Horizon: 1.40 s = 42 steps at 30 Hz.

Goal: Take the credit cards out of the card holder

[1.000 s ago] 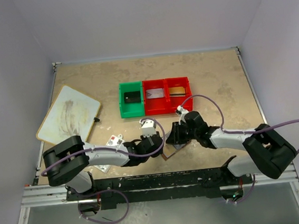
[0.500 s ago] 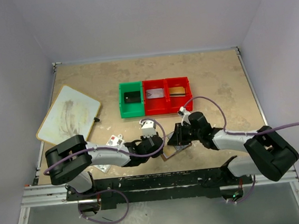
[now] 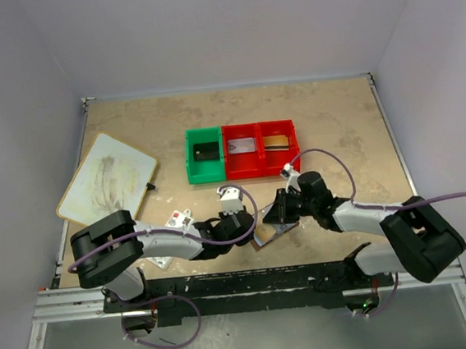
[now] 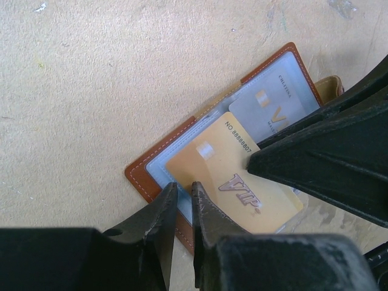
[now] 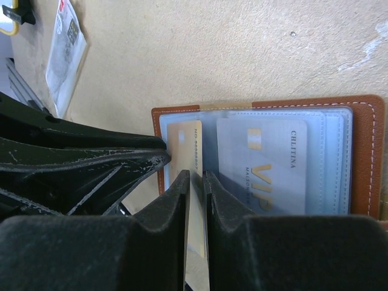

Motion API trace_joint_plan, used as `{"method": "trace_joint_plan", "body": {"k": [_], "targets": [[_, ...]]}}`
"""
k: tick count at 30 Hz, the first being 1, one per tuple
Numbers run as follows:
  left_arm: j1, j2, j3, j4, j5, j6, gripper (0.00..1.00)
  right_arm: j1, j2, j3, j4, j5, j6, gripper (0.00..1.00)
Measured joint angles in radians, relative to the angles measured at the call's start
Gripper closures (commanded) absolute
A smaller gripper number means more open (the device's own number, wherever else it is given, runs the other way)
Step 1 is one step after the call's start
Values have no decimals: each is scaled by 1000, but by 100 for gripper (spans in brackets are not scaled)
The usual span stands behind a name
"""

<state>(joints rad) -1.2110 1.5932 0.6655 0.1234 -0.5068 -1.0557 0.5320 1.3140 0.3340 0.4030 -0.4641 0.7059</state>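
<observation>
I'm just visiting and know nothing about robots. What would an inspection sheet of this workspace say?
Surface: mottled beige table.
Job's things: card holder lying open; gold card partly out, silver card in its pocket.
Clutter: green bin, two red bins, smudged white board, white packet.
Grippers: left gripper pinches the holder's edge; right gripper pinches the gold card.
Cables: purple cables loop free near both grippers.
Surroundings: plain pale walls.

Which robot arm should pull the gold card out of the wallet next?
Right. The right gripper pinches the gold plastic VIP card, while the left gripper clamps the edge of the brown leather card holder.
</observation>
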Motion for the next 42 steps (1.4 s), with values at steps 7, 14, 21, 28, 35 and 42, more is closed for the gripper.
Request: {"method": "trace_joint_plan", "body": {"k": [7,14,21,28,35,42], "targets": [[0,0,0,-4,-2,0,88,-10,0,-3,7,-5,0,82],[0,0,0,-7,-3,1,90,-16,-5,-4,6,-8,0,100],[0,0,0,-10,-5,1,91,-24,-40,-8,6,-8,3,100],[0,0,0,-12,-8,1,91,-35,-75,-12,-10,-3,3,100],[0,0,3,-16,-10,1,91,-41,-79,-13,-16,-3,3,100],[0,0,6,-23,-10,1,91,-49,-94,-14,-23,-3,3,99]]}}
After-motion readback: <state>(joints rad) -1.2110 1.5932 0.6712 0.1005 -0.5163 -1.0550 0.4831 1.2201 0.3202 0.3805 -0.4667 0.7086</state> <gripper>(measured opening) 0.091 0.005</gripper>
